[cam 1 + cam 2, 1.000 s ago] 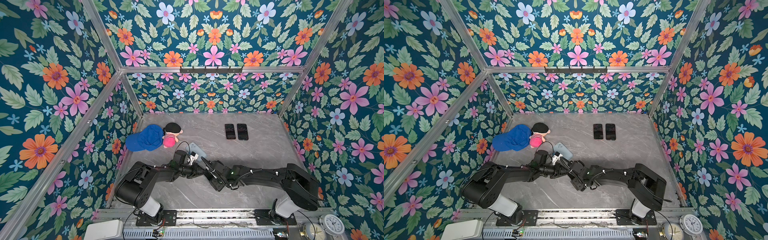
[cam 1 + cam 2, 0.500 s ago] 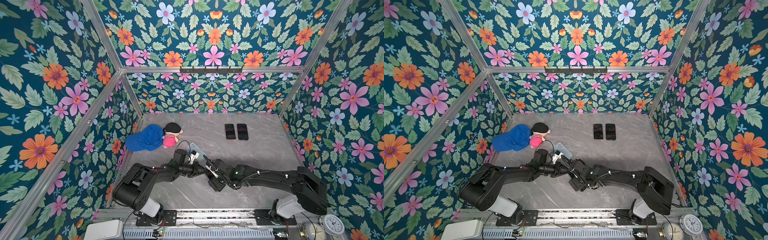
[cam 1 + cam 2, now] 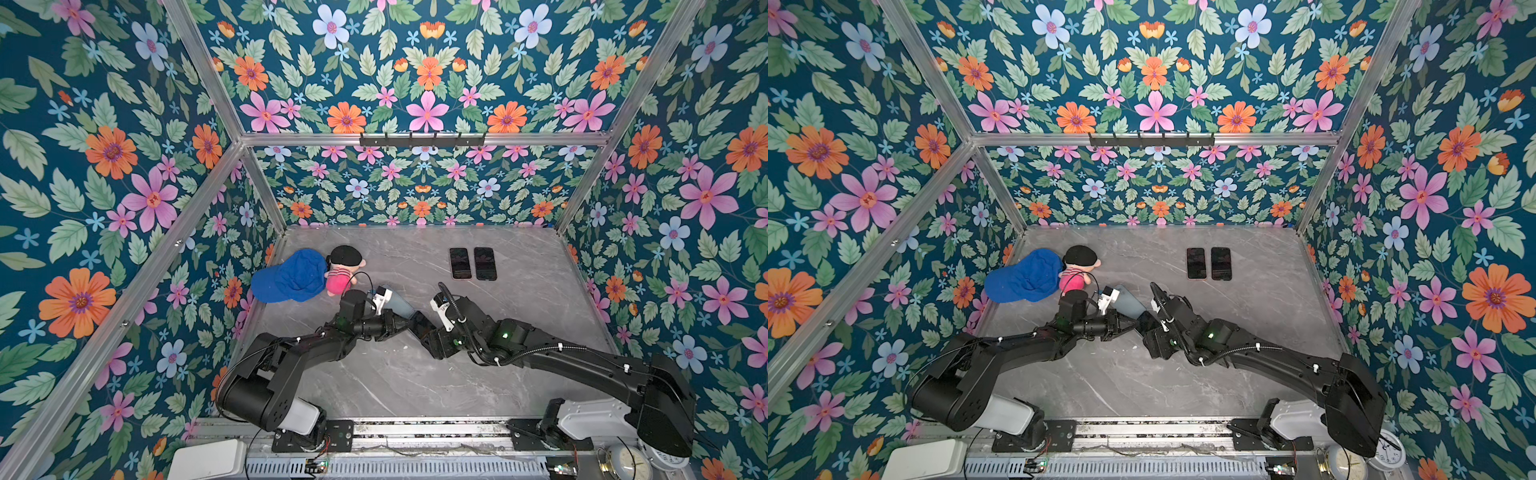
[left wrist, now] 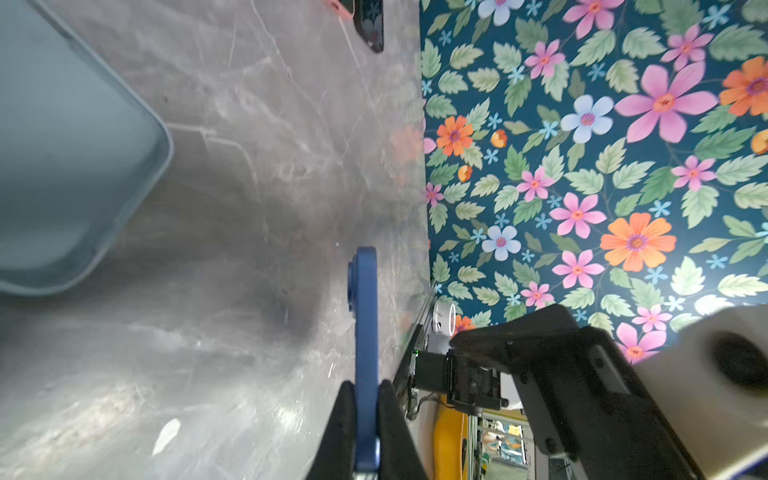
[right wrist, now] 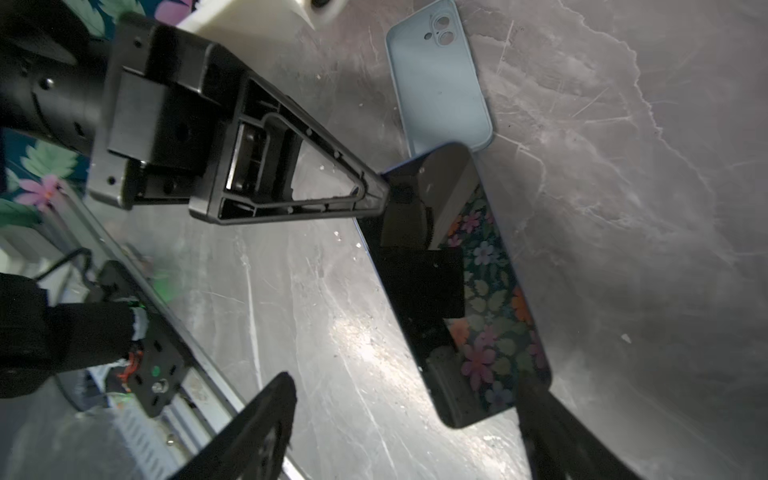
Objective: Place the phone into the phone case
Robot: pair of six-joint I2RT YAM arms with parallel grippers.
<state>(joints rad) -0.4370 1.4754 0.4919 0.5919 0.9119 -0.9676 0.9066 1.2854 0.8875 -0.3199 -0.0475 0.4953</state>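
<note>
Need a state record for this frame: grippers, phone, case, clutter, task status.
left gripper: shut on one end of the phone
right gripper: open, the phone's free end between its fingers, not gripped
phone: dark screen, outside the case
phone case: pale blue, empty, flat on the table
clutter: two other phones side by side at the back; blue cap and doll at the left
task status: phone not yet in the case

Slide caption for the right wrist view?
Left end effector pinches the phone by its edge; pale blue phone case lies flat on the table nearby.
</note>
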